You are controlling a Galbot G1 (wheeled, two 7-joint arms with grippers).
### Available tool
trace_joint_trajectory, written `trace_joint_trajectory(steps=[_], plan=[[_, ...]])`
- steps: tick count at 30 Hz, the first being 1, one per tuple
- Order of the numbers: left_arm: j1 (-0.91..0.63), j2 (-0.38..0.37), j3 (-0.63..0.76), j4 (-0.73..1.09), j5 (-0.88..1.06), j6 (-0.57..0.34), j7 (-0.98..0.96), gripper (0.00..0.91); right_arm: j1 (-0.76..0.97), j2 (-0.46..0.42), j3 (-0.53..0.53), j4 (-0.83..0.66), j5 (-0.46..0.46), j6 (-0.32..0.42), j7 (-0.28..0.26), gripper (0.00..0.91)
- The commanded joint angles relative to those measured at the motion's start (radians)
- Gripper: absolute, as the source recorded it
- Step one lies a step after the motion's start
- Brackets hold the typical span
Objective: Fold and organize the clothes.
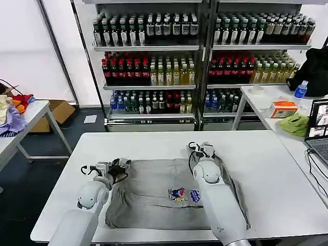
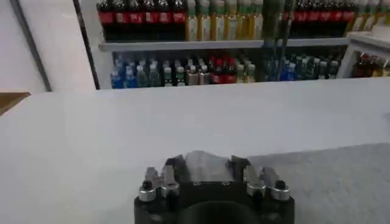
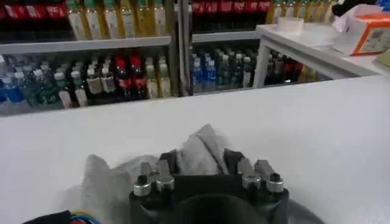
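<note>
A light grey shirt (image 1: 154,195) with a small multicoloured chest print (image 1: 183,195) lies spread on the white table (image 1: 266,174). My left gripper (image 1: 123,164) is at the shirt's far left corner, shut on a fold of grey cloth (image 2: 206,164). At the shirt's far right edge my right gripper (image 1: 205,150) is shut on a bunched ridge of the same cloth (image 3: 201,151). The right arm covers part of the shirt's right side.
Shelves of bottled drinks (image 1: 154,66) stand behind the table. A side table on the right holds an orange box (image 1: 283,108), a green cloth (image 1: 295,124) and a laptop (image 1: 318,130). Another table with coloured clothes (image 1: 10,115) is on the left.
</note>
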Motion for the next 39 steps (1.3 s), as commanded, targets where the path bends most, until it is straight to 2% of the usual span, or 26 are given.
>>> trace_joint_trajectory(steps=[1,6,10,22,32,39], plan=[[-0.003,-0.002,0.003,0.005,-0.002,-0.037,0.008,0.000,-0.012,0.001,-0.001,0.014,0.018,-0.001,-0.004,0.000],[0.001,-0.004,0.001,0.002,-0.005,-0.100,0.007,0.000,-0.021,-0.002,0.002,0.040,0.008,0.005,-0.021,0.000],[0.008,-0.003,-0.003,-0.019,-0.007,-0.137,0.007,0.000,-0.036,-0.015,-0.001,0.115,0.008,0.003,-0.028,0.000],[0.060,0.018,-0.034,-0.152,-0.010,-0.155,-0.006,0.000,-0.095,-0.096,-0.014,0.399,0.004,-0.003,-0.029,0.000],[0.204,0.038,-0.059,-0.297,0.009,-0.156,-0.003,0.000,-0.273,-0.153,0.009,0.650,0.017,0.000,-0.017,0.000],[0.281,0.033,-0.071,-0.345,0.032,-0.159,0.003,0.000,-0.427,-0.132,0.047,0.780,0.017,0.001,-0.016,0.000]])
